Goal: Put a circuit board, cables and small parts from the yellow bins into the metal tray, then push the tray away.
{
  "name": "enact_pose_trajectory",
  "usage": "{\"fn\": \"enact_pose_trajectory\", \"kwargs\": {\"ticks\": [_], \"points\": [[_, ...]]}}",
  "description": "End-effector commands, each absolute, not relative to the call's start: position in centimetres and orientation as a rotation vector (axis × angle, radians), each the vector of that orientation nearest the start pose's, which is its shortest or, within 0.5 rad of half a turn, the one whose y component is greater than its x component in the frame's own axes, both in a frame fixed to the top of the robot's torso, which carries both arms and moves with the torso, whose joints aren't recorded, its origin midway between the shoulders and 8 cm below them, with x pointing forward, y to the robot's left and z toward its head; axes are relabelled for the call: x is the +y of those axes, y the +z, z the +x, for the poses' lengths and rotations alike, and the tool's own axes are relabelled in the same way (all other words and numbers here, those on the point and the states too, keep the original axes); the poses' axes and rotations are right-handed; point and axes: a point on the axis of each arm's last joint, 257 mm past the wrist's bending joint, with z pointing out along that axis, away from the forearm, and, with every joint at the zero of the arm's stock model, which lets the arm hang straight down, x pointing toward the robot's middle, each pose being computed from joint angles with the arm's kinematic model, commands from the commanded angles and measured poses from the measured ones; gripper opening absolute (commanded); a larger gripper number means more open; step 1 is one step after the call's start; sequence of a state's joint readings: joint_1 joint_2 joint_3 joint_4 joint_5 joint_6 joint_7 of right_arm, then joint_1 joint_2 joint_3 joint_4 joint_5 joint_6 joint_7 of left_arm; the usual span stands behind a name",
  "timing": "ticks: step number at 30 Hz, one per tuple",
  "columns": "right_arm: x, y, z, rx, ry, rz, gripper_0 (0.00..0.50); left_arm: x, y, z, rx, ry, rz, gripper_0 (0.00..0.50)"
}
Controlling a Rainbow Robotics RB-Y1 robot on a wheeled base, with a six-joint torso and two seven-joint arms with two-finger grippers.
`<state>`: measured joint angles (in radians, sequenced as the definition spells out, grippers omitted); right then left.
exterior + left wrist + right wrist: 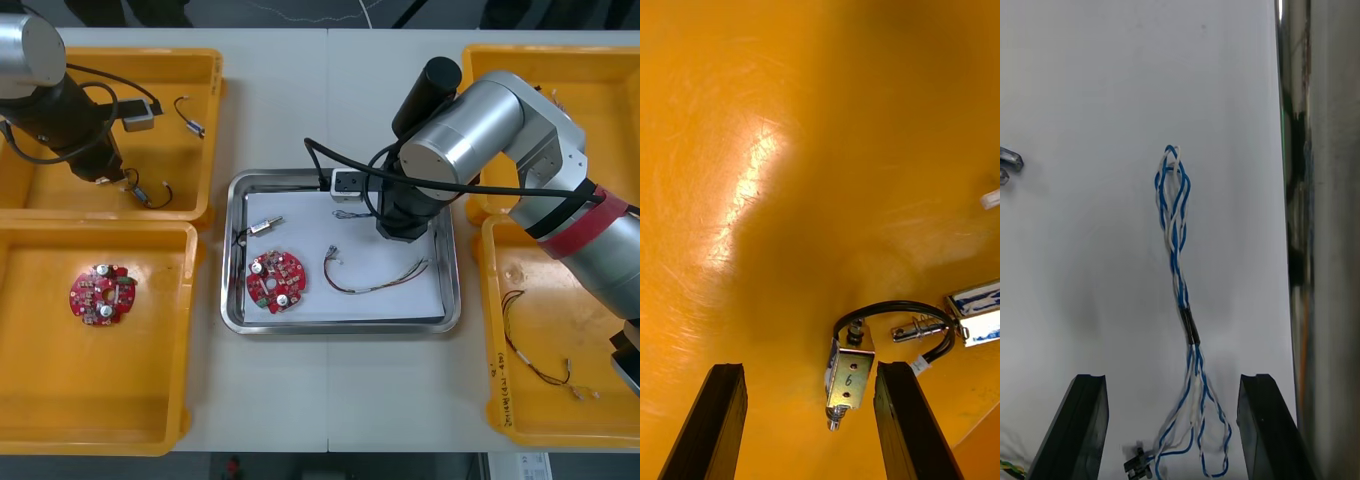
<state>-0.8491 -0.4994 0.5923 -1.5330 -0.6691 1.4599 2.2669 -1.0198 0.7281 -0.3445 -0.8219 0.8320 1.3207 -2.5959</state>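
Observation:
The metal tray (445, 300) sits mid-table, white inside. In it lie a red circuit board (277, 281), a small metal part (265, 227) and a red and yellow cable (375, 275). My right gripper (403, 225) hangs over the tray's far right part. It (1172, 379) is open, and a twisted blue and white cable (1180, 300) lies loose on the tray floor between its fingers (1079, 427). My left gripper (110, 178) is in the far left yellow bin (60, 195). It (809, 367) is open around a small metal part (846, 379) with a black lead.
The near left bin (40, 400) holds another circuit board (102, 294). A second small metal part (977, 311) lies beside the one between my left fingers. The near right bin (600, 330) holds a cable (535, 355). The tray's shiny wall (1315, 225) runs close beside my right fingers.

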Motion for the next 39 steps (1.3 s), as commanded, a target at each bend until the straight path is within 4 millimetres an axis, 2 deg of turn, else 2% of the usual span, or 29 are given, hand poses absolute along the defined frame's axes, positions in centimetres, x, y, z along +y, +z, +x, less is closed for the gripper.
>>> {"fn": "enact_pose_trajectory", "kwargs": {"ticks": [1, 6, 15, 22, 24, 28, 32, 39], "points": [[-10.1, -21.9, 52.7, 1.943, -0.288, -1.832, 0.5, 34.7, -19.6, 60.8, 2.334, 0.327, 1.415, 0.5], [-9.7, -20.6, 51.8, 1.959, -0.271, -1.829, 0.5, 35.1, -20.7, 60.4, 2.346, 0.321, 1.408, 0.5], [-9.7, -17.5, 49.2, 2.07, -0.135, -1.78, 0.5, 35.3, -22.0, 59.9, 2.356, 0.304, 1.401, 0.5], [-12.5, -15.9, 46.6, 2.085, -0.129, -1.707, 0.5, 34.9, -22.4, 59.8, 2.356, 0.283, 1.401, 0.5], [-13.3, -14.6, 46.6, 2.067, -0.151, -1.646, 0.5, 34.5, -22.4, 59.9, 2.351, 0.28, 1.404, 0.001], [-15.0, -12.6, 46.7, 2.046, -0.184, -1.534, 0.5, 34.3, -22.4, 59.9, 2.349, 0.275, 1.399, 0.0], [-18.1, -11.1, 46.6, 2.059, -0.221, -1.388, 0.5, 34.3, -22.3, 60.0, 2.349, 0.269, 1.393, 0.0], [-24.1, -10.6, 45.6, 2.139, -0.222, -1.152, 0.5, 34.1, -20.8, 60.6, 2.343, 0.274, 1.361, 0.0]]}}
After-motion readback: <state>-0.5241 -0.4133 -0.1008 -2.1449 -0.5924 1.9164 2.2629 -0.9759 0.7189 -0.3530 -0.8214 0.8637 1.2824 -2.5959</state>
